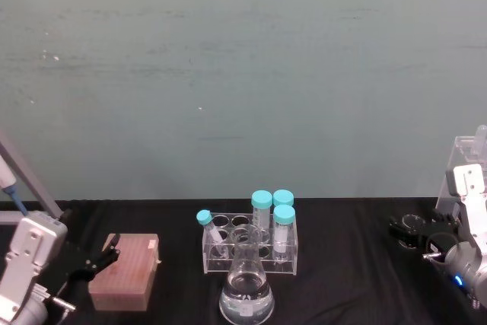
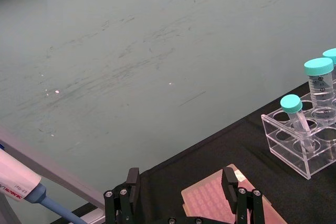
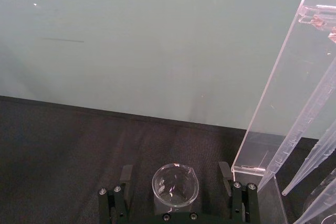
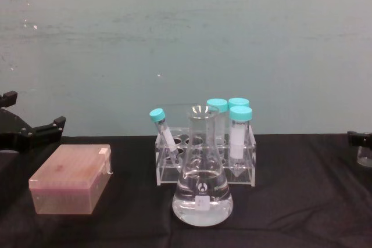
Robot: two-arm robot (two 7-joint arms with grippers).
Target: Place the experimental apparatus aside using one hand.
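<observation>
Straddling the small beaker [image 3: 175,184] at the right side of the black table [image 1: 350,264], the right gripper [image 3: 175,169] held its jaws wide apart, with a gap on each side of the glass.

The tall acrylic rack [image 3: 283,93] stood just right of the beaker, its long tubes cut off at the frame edge. Bare cloth lay open between the beaker and the central tube rack [image 1: 249,245]. The conical flask [image 1: 246,294] stood just in front of that rack, its base clipped in the head view. At the near left the left gripper [image 2: 181,177] hung with jaws apart beside the pink tip box [image 1: 124,272]; contact was hard to judge.
</observation>
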